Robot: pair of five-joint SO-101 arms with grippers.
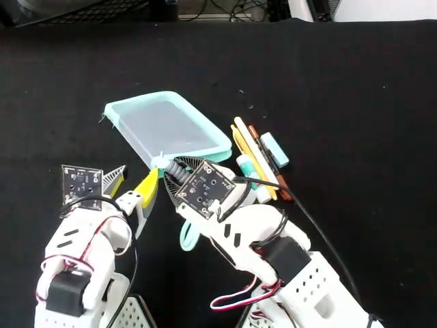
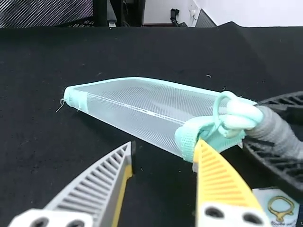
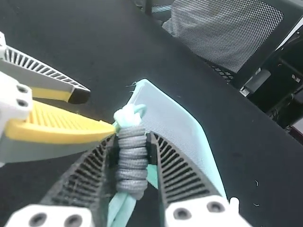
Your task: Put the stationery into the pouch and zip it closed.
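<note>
Black table (image 1: pixel 355 82); pouch (image 1: pixel 167 126) held up off it at one corner by the right gripper; stationery (image 1: pixel 259 160) bunched just beside the pouch.

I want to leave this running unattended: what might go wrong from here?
The right gripper is shut on the grey zip pull while the stationery lies outside the pouch; zipping now would likely leave it out. The left gripper is open beside the pouch's corner, not clamping it, so the pouch may slide along with the pull.
</note>
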